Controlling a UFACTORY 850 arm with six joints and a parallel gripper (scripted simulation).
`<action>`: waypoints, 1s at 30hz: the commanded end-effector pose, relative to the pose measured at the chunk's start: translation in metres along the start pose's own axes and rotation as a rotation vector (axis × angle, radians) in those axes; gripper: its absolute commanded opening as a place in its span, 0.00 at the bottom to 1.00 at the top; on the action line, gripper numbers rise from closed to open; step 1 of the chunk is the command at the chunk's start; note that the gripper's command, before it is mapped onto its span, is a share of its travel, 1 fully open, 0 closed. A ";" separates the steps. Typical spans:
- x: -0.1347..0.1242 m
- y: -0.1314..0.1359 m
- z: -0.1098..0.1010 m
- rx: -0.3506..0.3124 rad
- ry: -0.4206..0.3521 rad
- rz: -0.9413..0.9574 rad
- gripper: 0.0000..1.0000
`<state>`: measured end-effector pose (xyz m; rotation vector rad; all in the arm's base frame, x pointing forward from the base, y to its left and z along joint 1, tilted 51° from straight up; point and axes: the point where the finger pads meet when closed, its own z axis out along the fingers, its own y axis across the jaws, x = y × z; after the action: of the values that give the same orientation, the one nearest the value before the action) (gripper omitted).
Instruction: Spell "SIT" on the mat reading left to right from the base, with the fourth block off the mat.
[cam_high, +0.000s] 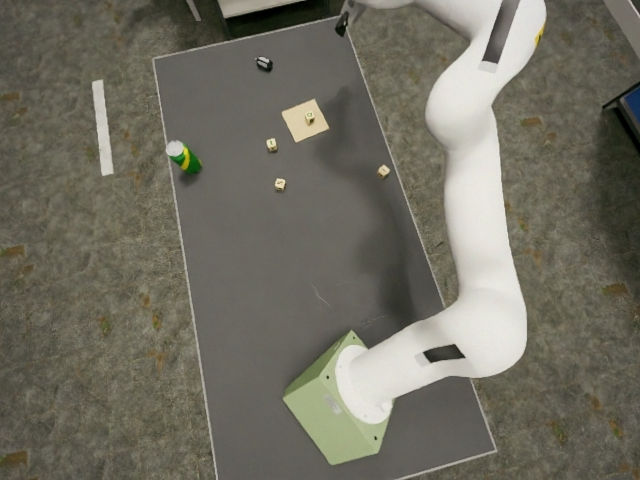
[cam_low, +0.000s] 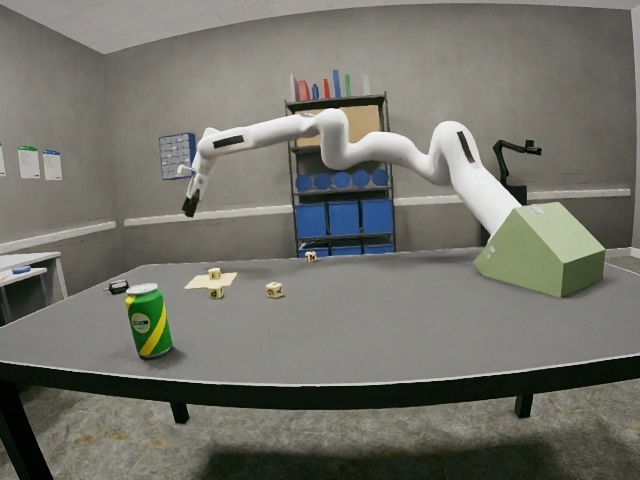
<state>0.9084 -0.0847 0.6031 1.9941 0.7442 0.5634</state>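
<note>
Blocks are what matter here: four small wooden-looking cubes with letters printed on their faces, and they should handle as light, stiff and not fragile. One block (cam_high: 310, 117) sits on the tan mat (cam_high: 297, 129), showing what looks like a round black letter, though the print is too small to read with confidence. A second block (cam_high: 271, 144) rests on the desk (cam_high: 248, 258) just off the mat's near-left edge, a third block (cam_high: 279, 184) lies nearer the robot's base, and a fourth block (cam_high: 383, 171) sits apart, close to the desk's right edge.

Each cube probably wants a grip on two opposite side faces, squarely and about mid-height, so that the top letter stays level and does not twist. Smooth flat sides may slip if pinched near a corner, and a light cube could skid when nudged rather than clamped. The one near the edge calls for care, as a careless push might send it off the desk.

High above the far end of the desk, the end effector (cam_low: 190, 204) hangs with its fingers spread wide and nothing between them, well apart from every block. A green can (cam_high: 184, 157) and a small black object (cam_high: 263, 63) also stand on the desk, away from the mat.
</note>
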 end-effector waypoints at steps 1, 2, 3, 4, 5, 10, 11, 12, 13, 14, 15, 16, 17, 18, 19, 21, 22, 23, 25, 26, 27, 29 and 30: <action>0.001 0.001 -0.001 -0.001 0.002 0.001 1.00; 0.001 0.001 -0.001 -0.001 0.002 0.001 1.00; 0.001 0.001 -0.001 -0.001 0.002 0.001 1.00; 0.001 0.001 -0.001 -0.001 0.002 0.001 1.00; 0.001 0.001 -0.001 -0.001 0.002 0.001 1.00; 0.001 0.001 -0.001 -0.001 0.002 0.001 1.00; 0.001 0.001 -0.001 -0.001 0.002 0.001 1.00; 0.001 0.001 -0.001 -0.001 0.002 0.001 1.00; 0.001 0.001 -0.001 -0.001 0.002 0.001 1.00; 0.001 0.001 -0.001 -0.001 0.002 0.001 1.00; 0.001 0.001 -0.001 -0.001 0.002 0.001 1.00; 0.001 0.001 -0.001 -0.001 0.002 0.001 1.00; 0.001 0.001 -0.001 -0.001 0.002 0.001 1.00; 0.001 0.001 -0.001 -0.001 0.002 0.001 1.00; 0.001 -0.001 -0.001 0.000 0.001 0.002 1.00; 0.003 -0.009 0.000 0.009 -0.004 0.007 1.00; 0.004 -0.017 0.001 0.018 -0.008 0.013 1.00; 0.006 -0.029 0.002 0.029 -0.015 0.021 1.00; 0.011 -0.062 0.003 0.060 -0.036 0.042 1.00; 0.012 -0.079 0.004 0.075 -0.048 0.052 1.00; 0.013 -0.084 0.004 0.079 -0.051 0.055 1.00; 0.014 -0.108 0.003 0.099 -0.069 0.070 1.00; 0.014 -0.108 0.003 0.099 -0.069 0.070 1.00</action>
<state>0.9005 -0.0495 0.5363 2.0979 0.6998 0.5029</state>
